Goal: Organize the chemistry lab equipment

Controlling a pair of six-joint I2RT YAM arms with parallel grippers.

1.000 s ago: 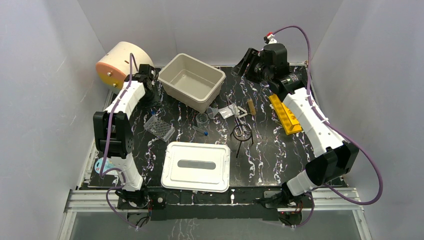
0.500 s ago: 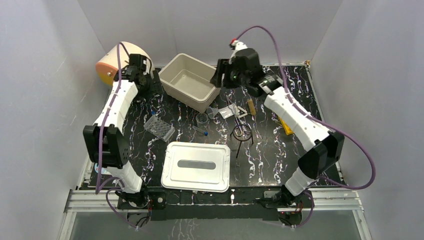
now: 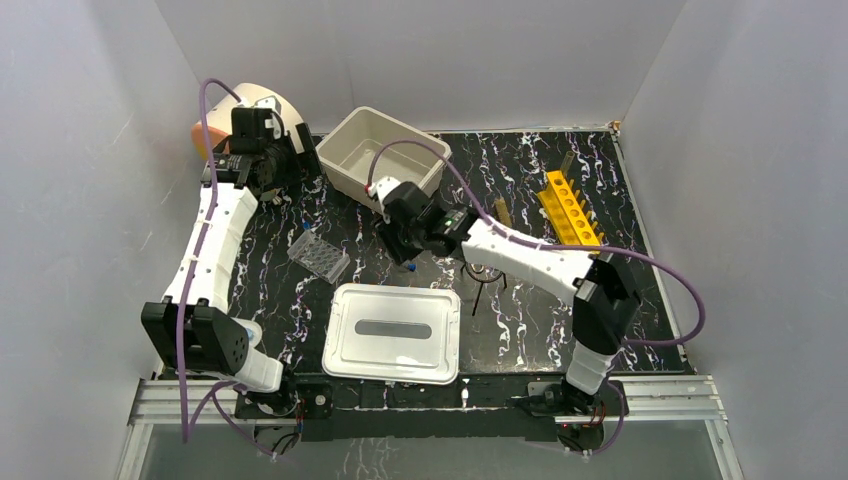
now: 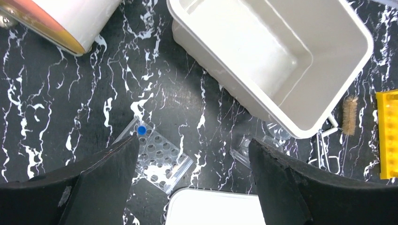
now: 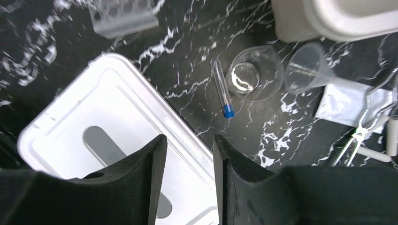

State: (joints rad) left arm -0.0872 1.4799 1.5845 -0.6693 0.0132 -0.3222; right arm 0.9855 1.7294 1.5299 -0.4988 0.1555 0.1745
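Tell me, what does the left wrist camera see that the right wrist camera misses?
Only the left wrist view shows the cylinder, the brush and the yellow rack. Only the right wrist view shows all of a loose vial lying flat. Both views show the bin, the lid and the clear rack.

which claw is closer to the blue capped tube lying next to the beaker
Right. The right claw hovers close by the blue-capped tube, near the beaker. The left claw is far off at the back left, by the cream cylinder.
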